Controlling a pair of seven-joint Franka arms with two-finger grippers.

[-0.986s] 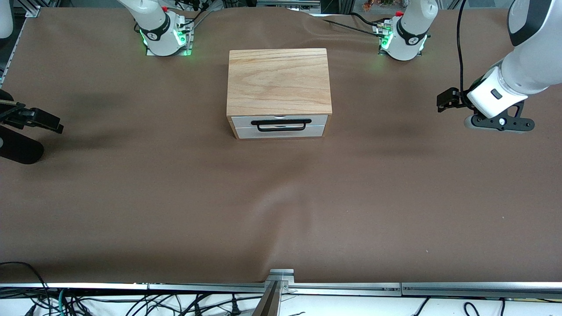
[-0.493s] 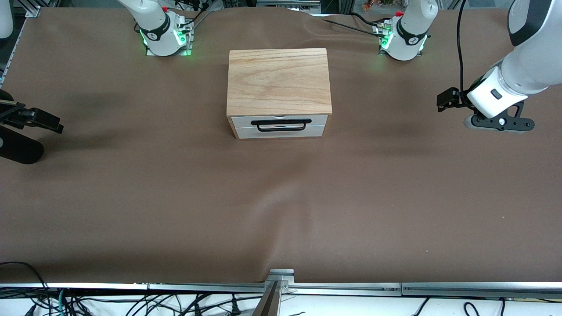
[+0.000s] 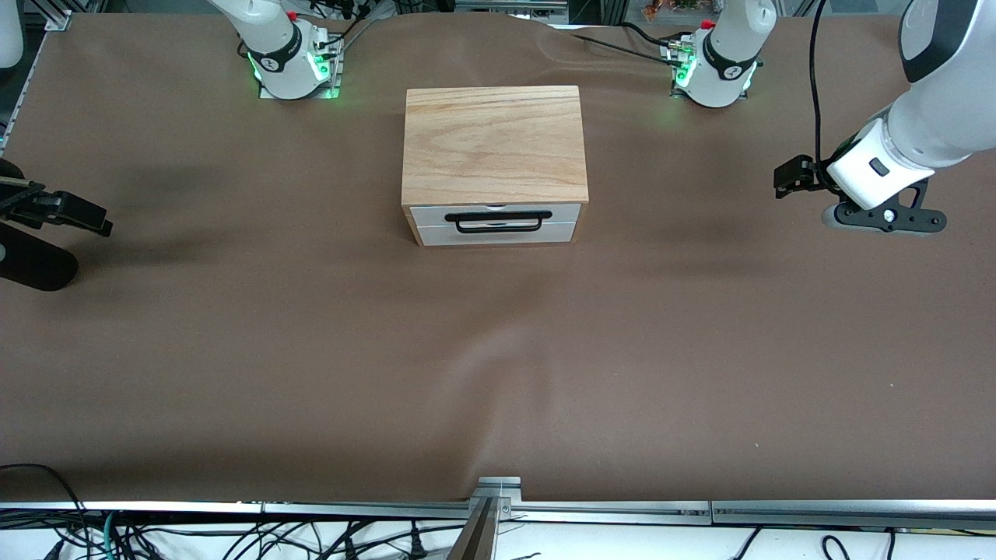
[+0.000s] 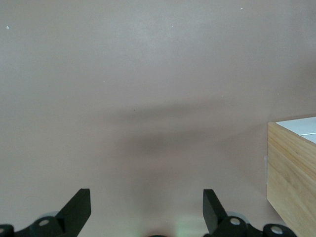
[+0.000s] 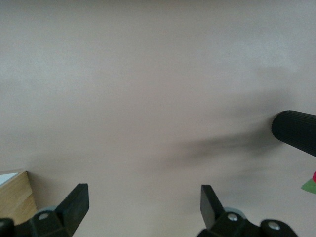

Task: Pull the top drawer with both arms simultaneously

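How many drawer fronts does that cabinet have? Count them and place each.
2. The top drawer, shut, sits right under the oak cabinet top and carries the black bar handle. The second white front panel lies directly below it, partly crossed by that handle.

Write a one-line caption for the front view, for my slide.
Closed top drawer of the cabinet at table centre; open left gripper and right gripper wait over opposite table ends.

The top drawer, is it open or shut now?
Shut. The top drawer has its white front flush with the panel below, and no wooden inside shows.
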